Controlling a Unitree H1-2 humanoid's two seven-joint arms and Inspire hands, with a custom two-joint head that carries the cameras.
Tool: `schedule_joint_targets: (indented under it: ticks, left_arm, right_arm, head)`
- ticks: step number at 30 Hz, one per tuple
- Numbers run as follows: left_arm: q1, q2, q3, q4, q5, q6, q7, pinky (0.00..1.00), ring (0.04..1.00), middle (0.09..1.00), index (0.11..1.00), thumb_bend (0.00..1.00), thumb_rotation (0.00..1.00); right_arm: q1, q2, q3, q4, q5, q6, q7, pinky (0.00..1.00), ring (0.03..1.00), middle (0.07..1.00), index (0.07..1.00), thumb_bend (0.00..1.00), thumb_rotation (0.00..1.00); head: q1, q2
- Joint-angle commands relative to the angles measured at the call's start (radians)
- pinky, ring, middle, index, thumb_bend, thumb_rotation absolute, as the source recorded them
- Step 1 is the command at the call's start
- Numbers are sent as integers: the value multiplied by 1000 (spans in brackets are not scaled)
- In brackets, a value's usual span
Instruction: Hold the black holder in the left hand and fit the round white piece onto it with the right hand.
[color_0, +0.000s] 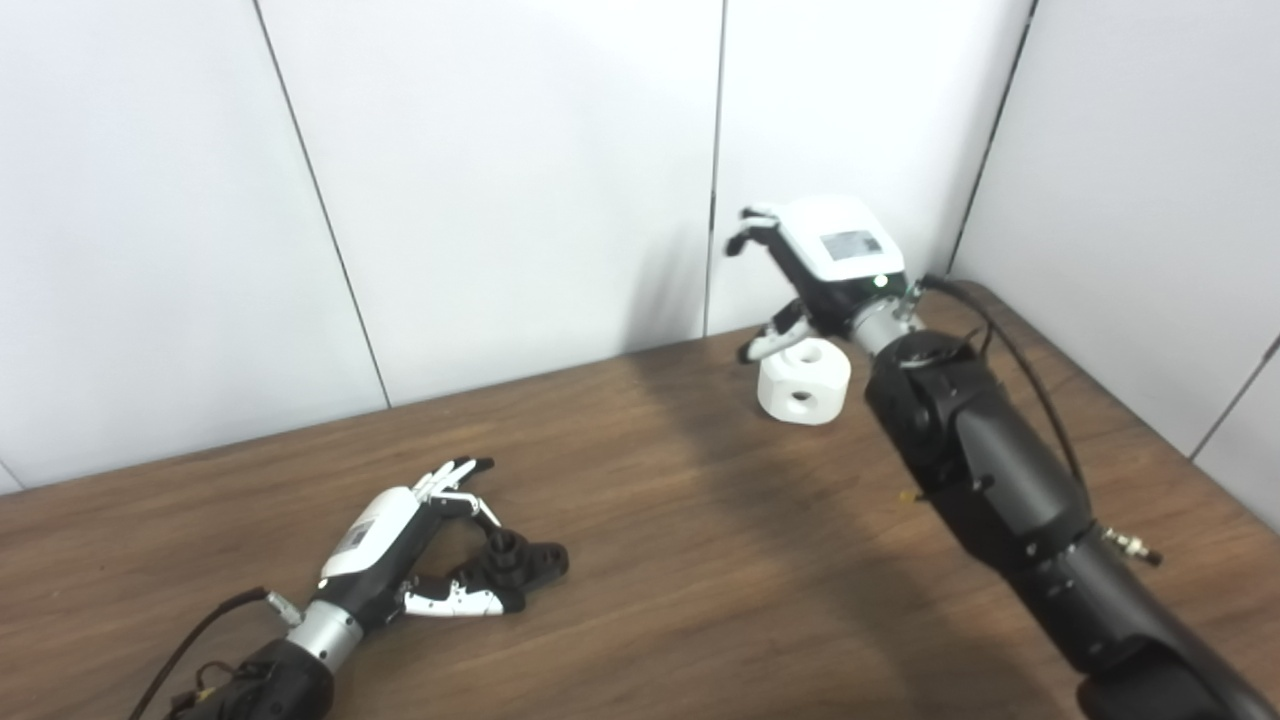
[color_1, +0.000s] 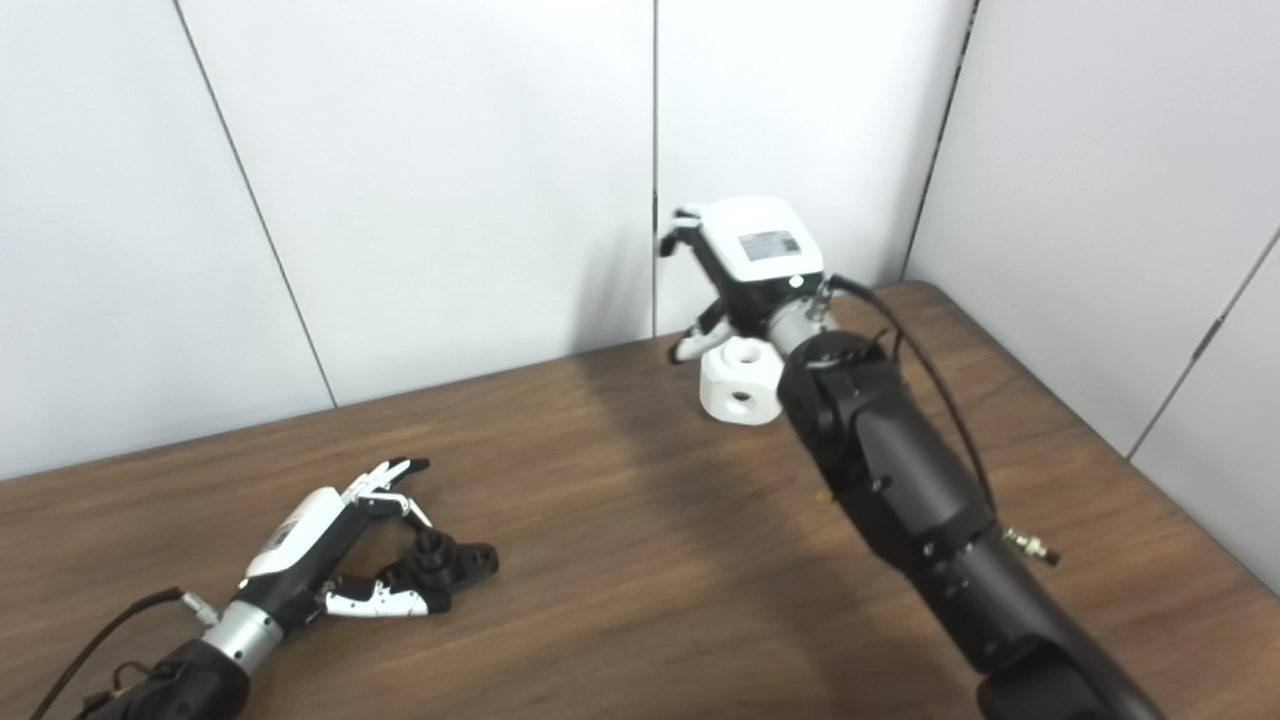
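The black holder (color_0: 520, 564) lies on the wooden table (color_0: 680, 520) at the front left, a short peg standing up from its middle. My left hand (color_0: 405, 545) rests on the table holding it, with fingers on the far side and thumb on the near side. The round white piece (color_0: 805, 381), with holes on top and in its side, sits at the back of the table. My right hand (color_0: 815, 265) hovers over it, open, fingers curled downward with the thumb tip close to its top edge.
White wall panels (color_0: 500, 180) close off the back and right sides of the table. My right forearm (color_0: 1000, 490) crosses the right part of the table. Bare wood stretches between the two hands.
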Motion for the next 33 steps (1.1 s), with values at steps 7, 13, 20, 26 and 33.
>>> schedule_joint_targets:
  ticks: [7, 13, 20, 26, 33]
  left_arm:
    - [98, 32, -85, 117, 46, 13, -71, 1000, 1000, 957, 482, 524, 58]
    - [102, 34, -93, 111, 36, 13, -72, 1000, 1000, 955, 483, 524, 58]
    - [107, 39, -104, 101, 35, 13, -64, 1000, 1000, 957, 482, 524, 59]
    - [104, 41, -112, 106, 30, 13, -63, 1000, 1000, 960, 482, 524, 60]
    - [107, 42, -110, 102, 31, 13, -63, 1000, 1000, 958, 482, 524, 59]
  right_arm:
    - [-154, -121, 36, 68, -50, 46, 245, 826, 953, 970, 797, 918, 380]
    - [-190, -170, 66, 90, -77, 87, 427, 913, 989, 1000, 856, 999, 545]
    - [-192, -198, 62, 93, -50, 94, 509, 961, 1000, 1000, 851, 1000, 600]
    - [-205, -211, 70, 120, -21, 99, 576, 999, 1000, 1000, 868, 1000, 565]
    - [-215, -203, 74, 149, -2, 136, 634, 1000, 1000, 1000, 867, 1000, 504]
  head:
    - [-26, -5]
    - [-26, -3]
    - [-28, -2]
    - [-27, -1]
    - [-22, 2]
